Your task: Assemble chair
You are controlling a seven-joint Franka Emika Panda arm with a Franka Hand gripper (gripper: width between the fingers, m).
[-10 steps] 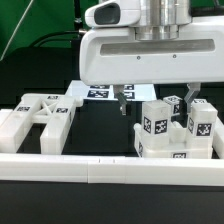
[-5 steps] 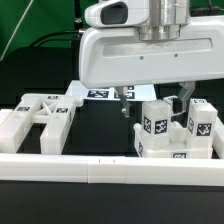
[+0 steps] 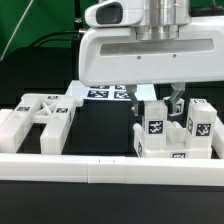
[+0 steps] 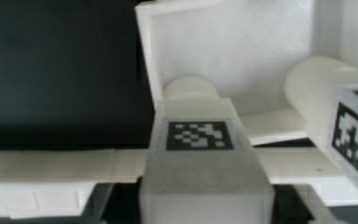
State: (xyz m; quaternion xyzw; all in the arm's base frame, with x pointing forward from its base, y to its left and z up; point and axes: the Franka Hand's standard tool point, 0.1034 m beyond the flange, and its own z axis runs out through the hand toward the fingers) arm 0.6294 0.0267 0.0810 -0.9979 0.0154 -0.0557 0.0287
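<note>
The partly joined chair (image 3: 178,140) stands at the exterior view's right: white blocks with upright posts that carry square tags. My gripper (image 3: 156,101) is low over its left post (image 3: 155,127), one finger on each side of the post's top. The jaws have closed on the post, gripping it. In the wrist view the same tagged post (image 4: 199,135) fills the space between my dark fingertips (image 4: 119,200), with the gripper (image 4: 202,208) centred on it. A second tagged post (image 4: 345,110) stands beside it. A loose white slotted chair part (image 3: 40,115) lies at the exterior view's left.
A long white border rail (image 3: 100,168) runs along the front. The marker board (image 3: 100,93) lies flat at the back on the black table. The large white robot housing (image 3: 150,50) hangs over the scene. A green backdrop stands behind.
My gripper has stayed over the chair's left post and closed its jaws. The fingers now grip that post. The post has turned a little; the other parts have not moved.
</note>
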